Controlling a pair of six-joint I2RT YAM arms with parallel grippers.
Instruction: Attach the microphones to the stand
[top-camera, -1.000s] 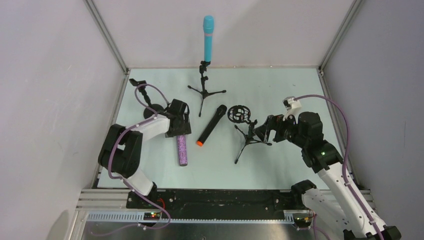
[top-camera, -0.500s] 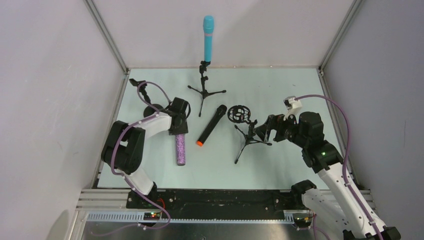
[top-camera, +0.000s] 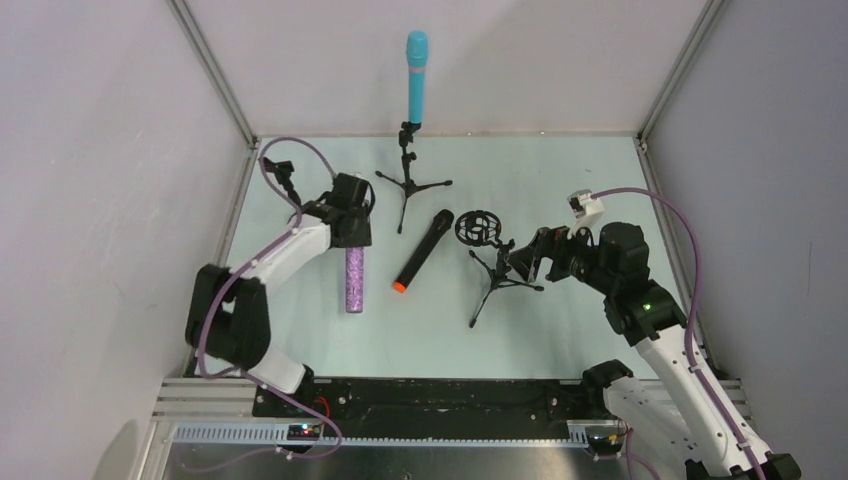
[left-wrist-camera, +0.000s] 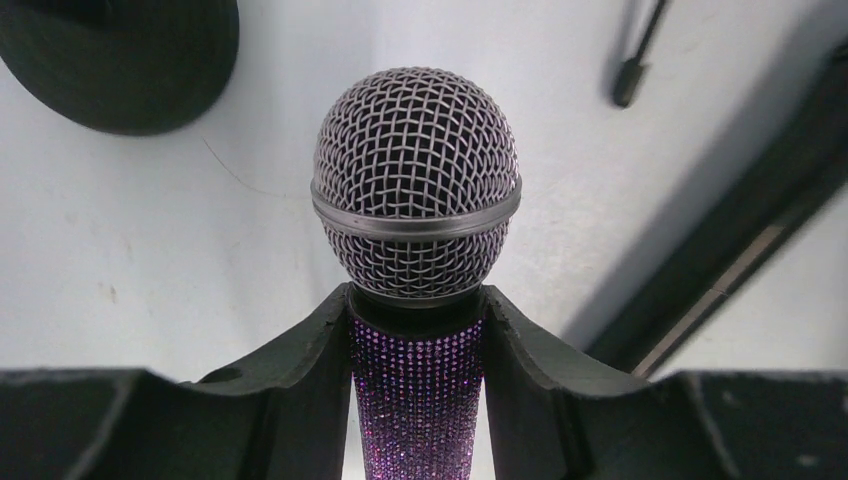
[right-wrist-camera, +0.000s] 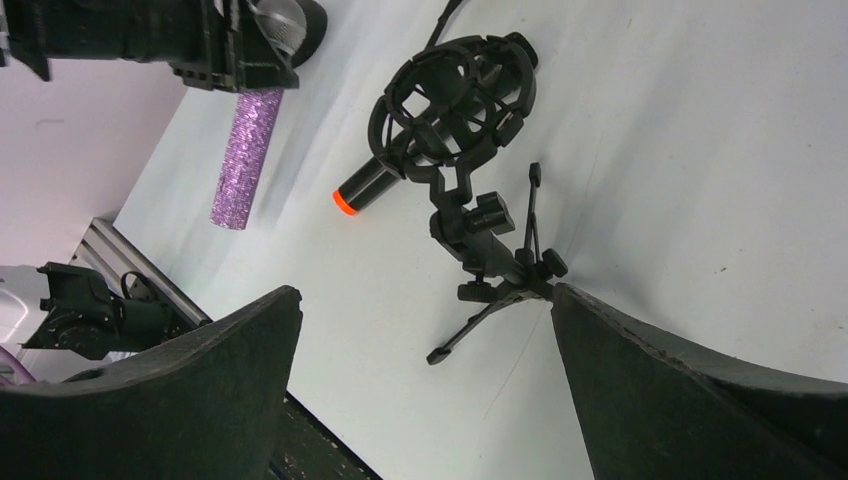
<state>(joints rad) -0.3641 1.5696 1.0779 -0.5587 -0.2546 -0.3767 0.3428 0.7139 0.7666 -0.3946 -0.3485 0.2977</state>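
The turquoise-blue microphone (top-camera: 416, 78) stands upright in a tripod stand (top-camera: 406, 175) at the back. My left gripper (top-camera: 349, 228) is shut on the purple glitter microphone (top-camera: 354, 282), just below its silver mesh head (left-wrist-camera: 416, 180). The fingers (left-wrist-camera: 300, 350) clamp both sides of the neck, and the tail points toward the near edge. The black microphone with the orange end (top-camera: 420, 250) lies flat in the middle. An empty shock-mount stand (top-camera: 482, 235) stands to its right. My right gripper (top-camera: 522, 262) is open and empty beside that stand's legs (right-wrist-camera: 500, 270).
A gooseneck stand (top-camera: 283, 178) rises at the back left, and its round black base (left-wrist-camera: 120, 60) is just beyond the purple microphone's head. Aluminium frame posts and grey walls bound the mat on three sides. Purple cables loop over both arms.
My left gripper has moved up, carrying the purple microphone with it. The right arm has barely moved.
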